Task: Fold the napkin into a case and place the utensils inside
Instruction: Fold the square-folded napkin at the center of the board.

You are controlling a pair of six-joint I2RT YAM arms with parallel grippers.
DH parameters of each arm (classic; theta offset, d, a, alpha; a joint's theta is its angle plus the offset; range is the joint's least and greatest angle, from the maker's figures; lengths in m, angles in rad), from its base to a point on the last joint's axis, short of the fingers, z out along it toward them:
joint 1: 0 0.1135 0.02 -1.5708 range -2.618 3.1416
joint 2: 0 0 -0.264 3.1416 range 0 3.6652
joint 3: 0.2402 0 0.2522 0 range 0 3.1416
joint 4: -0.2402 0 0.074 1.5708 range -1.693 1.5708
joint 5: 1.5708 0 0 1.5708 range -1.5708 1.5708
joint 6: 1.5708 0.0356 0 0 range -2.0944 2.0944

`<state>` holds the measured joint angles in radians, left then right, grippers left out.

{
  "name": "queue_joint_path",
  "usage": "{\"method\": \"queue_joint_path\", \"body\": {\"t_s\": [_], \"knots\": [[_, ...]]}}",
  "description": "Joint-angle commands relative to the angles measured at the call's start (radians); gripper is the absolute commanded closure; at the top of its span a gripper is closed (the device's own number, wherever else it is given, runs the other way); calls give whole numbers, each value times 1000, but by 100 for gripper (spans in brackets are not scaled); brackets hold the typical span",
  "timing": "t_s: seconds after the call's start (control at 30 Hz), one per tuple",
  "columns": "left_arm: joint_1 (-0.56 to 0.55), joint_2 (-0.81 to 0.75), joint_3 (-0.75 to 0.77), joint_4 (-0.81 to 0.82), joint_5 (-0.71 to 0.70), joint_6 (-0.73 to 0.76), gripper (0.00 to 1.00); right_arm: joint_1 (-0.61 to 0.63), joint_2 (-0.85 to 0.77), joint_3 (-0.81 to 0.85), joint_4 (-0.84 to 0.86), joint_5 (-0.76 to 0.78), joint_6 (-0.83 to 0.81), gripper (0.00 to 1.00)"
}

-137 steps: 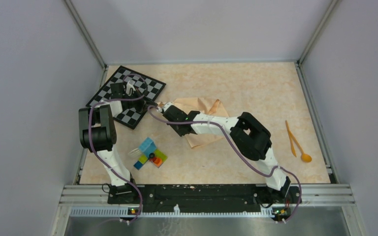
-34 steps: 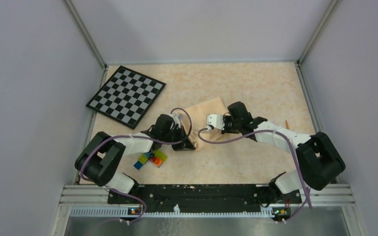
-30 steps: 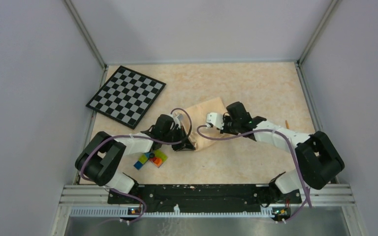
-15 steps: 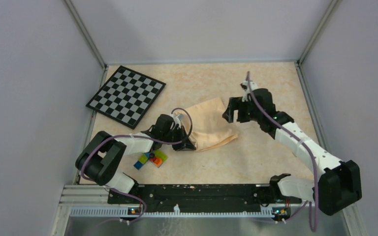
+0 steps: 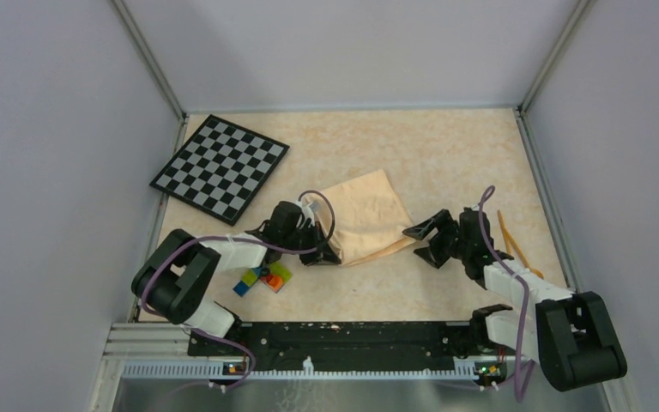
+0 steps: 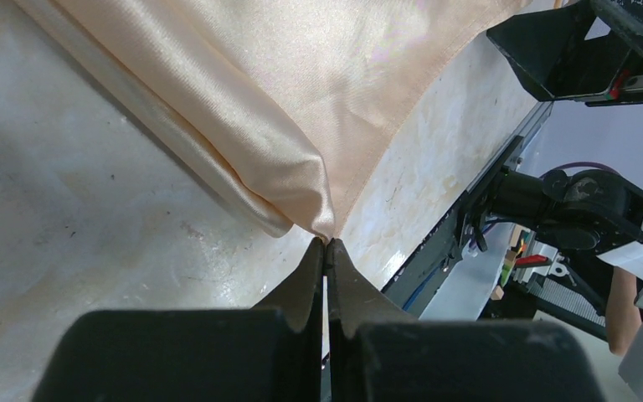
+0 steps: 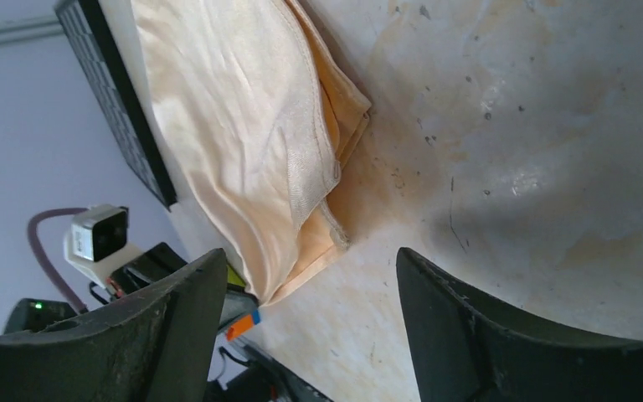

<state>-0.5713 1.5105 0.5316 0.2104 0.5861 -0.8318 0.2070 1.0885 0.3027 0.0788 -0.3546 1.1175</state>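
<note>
The black-and-white checkered board (image 5: 220,167) lies at the table's ten o'clock and the cluster of coloured toy bricks (image 5: 262,276) at eight. At two o'clock of the bricks, the left gripper (image 5: 329,254) is clenched on the near-left corner of the soft peach-orange cloth napkin (image 5: 362,215). The napkin lies mid-table, doubled into a layered rectangle but not yet a narrow case.

At four o'clock of the napkin, the right gripper (image 5: 421,243) stands released, jaws wide and holding nothing, one finger over the cloth's right corner. The slim orange-yellow utensils (image 5: 508,235) lie at the table's three o'clock, partly hidden by the right arm.

Folding looks to be the step in hand. The next move likely calls for the right gripper to take a free edge and fold it across while the left pins its corner.
</note>
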Motion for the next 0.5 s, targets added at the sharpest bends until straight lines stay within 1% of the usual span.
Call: {"method": "queue_joint_path", "body": {"t_s": [0.0, 0.1, 0.13, 0.2, 0.33, 0.47], "knots": [[-3, -34, -21, 34, 5, 14, 100, -8, -9, -62, 228, 21, 204, 29], [-3, -59, -39, 25, -2, 18, 100, -9, -17, -40, 167, 64, 183, 34], [-3, -64, -46, 29, 2, 15, 97, -9, -11, -32, 148, 65, 170, 34], [-2, -78, -60, 35, 0, 5, 85, -9, -2, -28, 128, 65, 155, 36], [-3, -108, -77, 43, -2, -13, 65, -9, -1, -25, 76, 86, 122, 39], [-3, -114, -73, 28, -21, -13, 46, -9, -5, -16, 27, 91, 92, 44]]}}
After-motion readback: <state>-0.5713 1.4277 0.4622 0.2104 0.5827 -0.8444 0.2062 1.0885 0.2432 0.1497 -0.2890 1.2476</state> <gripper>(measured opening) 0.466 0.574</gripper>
